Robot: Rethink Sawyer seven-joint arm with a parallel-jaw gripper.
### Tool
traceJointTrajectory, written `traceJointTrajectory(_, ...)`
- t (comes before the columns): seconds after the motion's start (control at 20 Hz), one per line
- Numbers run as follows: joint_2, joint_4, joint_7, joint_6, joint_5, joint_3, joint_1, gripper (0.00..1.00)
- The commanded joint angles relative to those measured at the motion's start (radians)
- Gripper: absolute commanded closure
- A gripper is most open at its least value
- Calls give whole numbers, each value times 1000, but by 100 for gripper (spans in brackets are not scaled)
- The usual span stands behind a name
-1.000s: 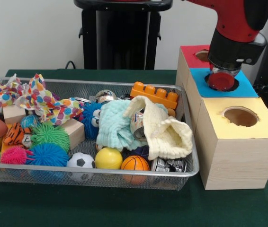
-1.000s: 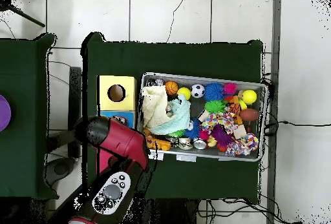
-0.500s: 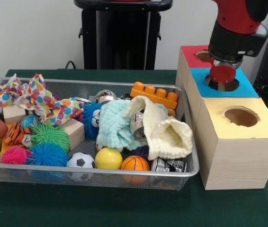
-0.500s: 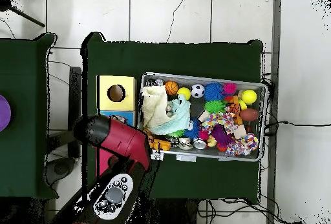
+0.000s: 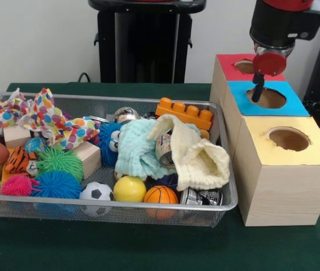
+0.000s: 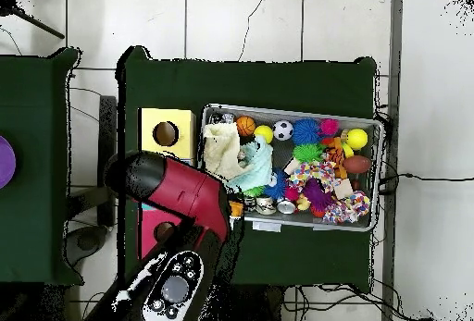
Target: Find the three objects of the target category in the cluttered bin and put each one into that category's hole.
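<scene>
My gripper [image 5: 257,90] hangs just above the blue hole [image 5: 270,98]; I see one dark finger [image 5: 256,87] below the red disc, so I cannot tell whether it is wide or narrow, and nothing shows in it. Three boxes stand in a row at the bin's [image 5: 221,199] right edge — red [image 5: 226,62], blue [image 5: 240,93], yellow [image 5: 289,156] — each with one hole. In the bin I count two cloths, mint [image 5: 134,148] and cream [image 5: 202,161], wrapped round a can [image 5: 164,148]; another can [image 5: 200,197] lies at the front right corner. One orange brick [image 5: 185,113] sits at the back edge. Along the front edge — three balls: soccer [image 5: 96,192], yellow [image 5: 129,188], basketball [image 5: 160,195].
</scene>
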Motion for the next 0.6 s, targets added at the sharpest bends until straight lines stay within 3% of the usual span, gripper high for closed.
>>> traceJointTrajectory(0.05,-50,-95,76,58,-72,-25,-81,0)
traceJointTrajectory(0.3,-80,-101,39,106,-107,-13,-113,0)
traceJointTrajectory(0.6,-129,-70,-156,88,-196,29,-226,0)
